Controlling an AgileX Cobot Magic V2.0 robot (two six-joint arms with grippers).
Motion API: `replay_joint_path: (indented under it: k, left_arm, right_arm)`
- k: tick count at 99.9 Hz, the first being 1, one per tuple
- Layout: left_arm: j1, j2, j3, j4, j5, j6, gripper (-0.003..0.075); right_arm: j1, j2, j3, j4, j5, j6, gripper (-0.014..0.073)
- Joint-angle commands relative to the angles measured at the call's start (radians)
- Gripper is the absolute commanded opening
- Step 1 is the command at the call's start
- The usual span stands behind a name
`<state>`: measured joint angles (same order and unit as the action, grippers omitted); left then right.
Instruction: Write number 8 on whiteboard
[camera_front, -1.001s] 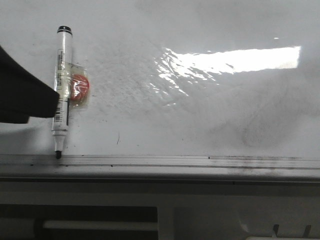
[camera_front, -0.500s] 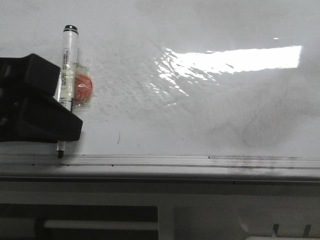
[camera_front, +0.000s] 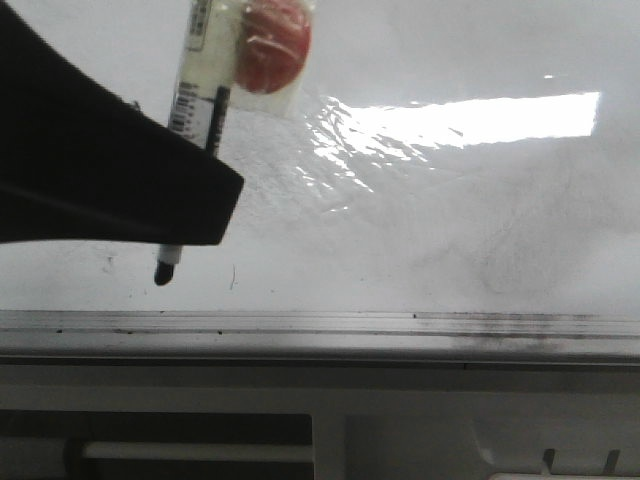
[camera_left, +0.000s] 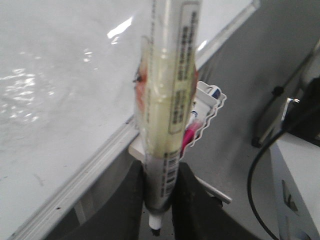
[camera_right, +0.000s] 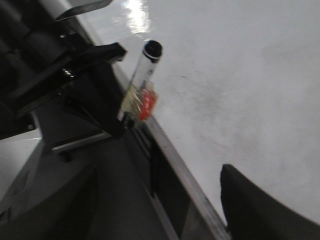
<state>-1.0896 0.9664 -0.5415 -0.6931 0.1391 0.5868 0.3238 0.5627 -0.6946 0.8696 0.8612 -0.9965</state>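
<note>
Board: glossy white whiteboard (camera_front: 430, 220) fills most of the front view, with grey smudges, faint erased marks and a bright glare patch at upper right; a silver-grey metal edge strip (camera_front: 400, 325) runs along the bottom.

Pen: clear-barrelled marker with a black tip (camera_front: 195, 110) and an orange-red blob taped to its side, at the upper left of the front view, tip pointing down toward the strip. Can't tell if the tip is touching the board or just off it.

Left end effector: black left end effector (camera_front: 185, 205) is clenched around the marker's lower barrel; the left wrist view shows both fingers pressed against it.

Right end effector: right end effector (camera_right: 165, 200) shows only as two dark fingers spread wide apart with nothing between them, so released and idle, hanging near the board's edge.

The 8: not there yet. No number 8 anywhere, just a couple of tiny dark ticks and specks near the tip.

Progress: pen is picked up and aimed at the board; as far as I can judge, the whole figure is left to draw.

Room: loads of free board to the right of the pen and above it. Tip sits close to the edge strip, so I'd say loops should go upward and rightward.
</note>
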Motion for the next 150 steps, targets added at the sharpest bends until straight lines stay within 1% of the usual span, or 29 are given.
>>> replay_joint_path:
  k: [1,13,21,36,46,56,64,69,76,81,83,86,88,93,104,113,117,122,125,127,132,134,135,139,144,150]
  left_arm:
    - [-0.054,-0.02,-0.031,-0.003,-0.05,0.027,-0.0004]
    - [-0.104,-0.02,-0.031,0.0,-0.052,0.027,-0.0004]
    - [-0.123,-0.02,-0.031,0.0,-0.067,0.027,-0.0004]
    - [-0.129,-0.02,-0.031,0.0,-0.079,0.027,-0.0004]
    - [-0.129,-0.02,-0.031,0.0,-0.079,0.029,-0.0004]
    - [-0.129,-0.017,-0.031,0.0,-0.077,0.029,-0.0004]
    - [-0.129,-0.017,-0.031,0.0,-0.074,0.029,-0.0004]
    - [-0.129,-0.017,-0.031,0.0,-0.073,0.029,-0.0004]
    - [-0.129,-0.017,-0.027,0.0,-0.071,0.029,-0.0004]
    - [-0.129,-0.015,-0.026,0.0,-0.071,0.029,-0.0004]
    - [-0.129,-0.015,-0.026,0.0,-0.068,0.029,-0.0004]
    - [-0.129,-0.011,-0.026,0.0,-0.069,0.029,-0.0004]
    - [-0.129,-0.008,-0.026,0.0,-0.069,0.029,-0.0004]
    - [-0.129,-0.004,-0.026,0.0,-0.069,0.029,-0.0004]
    - [-0.129,0.003,-0.026,0.0,-0.084,0.029,-0.0004]
    - [-0.128,0.003,-0.026,0.0,-0.113,0.029,0.0005]
    - [-0.126,0.003,-0.026,-0.002,-0.125,0.029,0.0032]
    - [-0.126,0.003,-0.026,-0.005,-0.145,0.026,0.0096]
    - [-0.126,0.003,-0.028,-0.009,-0.155,0.024,0.0162]
    - [-0.126,-0.002,-0.028,-0.02,-0.163,0.024,0.0192]
    - [-0.122,-0.015,-0.028,-0.052,-0.177,0.024,0.0326]
    - [-0.122,-0.023,-0.028,-0.063,-0.181,0.024,0.0359]
    - [-0.122,-0.025,-0.028,-0.066,-0.181,0.024,0.0391]
    - [-0.122,-0.044,-0.028,-0.069,-0.181,0.024,0.0476]
    - [-0.122,-0.078,-0.028,-0.069,-0.181,0.024,0.0539]
    - [-0.122,-0.128,-0.028,-0.069,-0.183,0.024,0.0555]
  right_arm:
    - [0.016,0.08,-0.036,0.163,-0.018,-0.154,0.0449]
    - [0.041,0.168,-0.036,0.309,0.005,-0.323,0.0449]
    - [0.067,0.225,-0.036,0.35,0.027,-0.399,0.0449]
    - [0.129,0.325,-0.036,0.392,0.029,-0.48,0.0449]
    - [0.165,0.382,-0.036,0.46,0.013,-0.528,0.0449]
    - [0.181,0.422,-0.036,0.534,-0.015,-0.57,0.0449]
    - [0.182,0.437,-0.036,0.574,-0.042,-0.573,0.0442]
    - [0.182,0.44,-0.036,0.588,-0.053,-0.573,0.041]
    - [0.182,0.44,-0.036,0.587,-0.065,-0.573,0.0316]
    - [0.182,0.44,-0.036,0.587,-0.067,-0.573,0.0202]
    - [0.182,0.44,-0.036,0.587,-0.068,-0.573,0.017]
    - [0.182,0.44,-0.036,0.587,-0.068,-0.573,0.0088]
    - [0.182,0.44,-0.036,0.587,-0.068,-0.573,0.0055]
    - [0.182,0.44,-0.036,0.587,-0.068,-0.573,-0.0071]
    - [0.182,0.44,-0.036,0.583,-0.067,-0.573,-0.0064]
    - [0.182,0.44,-0.036,0.547,-0.075,-0.573,-0.0064]
    - [0.182,0.44,-0.036,0.52,-0.087,-0.573,-0.0064]
    - [0.182,0.44,-0.036,0.466,-0.112,-0.558,-0.0064]
    - [0.182,0.438,-0.036,0.421,-0.133,-0.55,-0.0064]
    - [0.182,0.438,-0.038,0.391,-0.142,-0.543,-0.0064]
    - [0.182,0.436,-0.049,0.32,-0.178,-0.509,-0.0064]
    - [0.182,0.432,-0.058,0.288,-0.185,-0.491,-0.0064]
    - [0.182,0.432,-0.061,0.278,-0.193,-0.479,-0.0064]
    - [0.182,0.424,-0.086,0.212,-0.205,-0.449,-0.0064]
    - [0.182,0.417,-0.129,0.12,-0.205,-0.4,-0.0063]
    - [0.182,0.405,-0.2,-0.013,-0.2,-0.29,-0.0063]
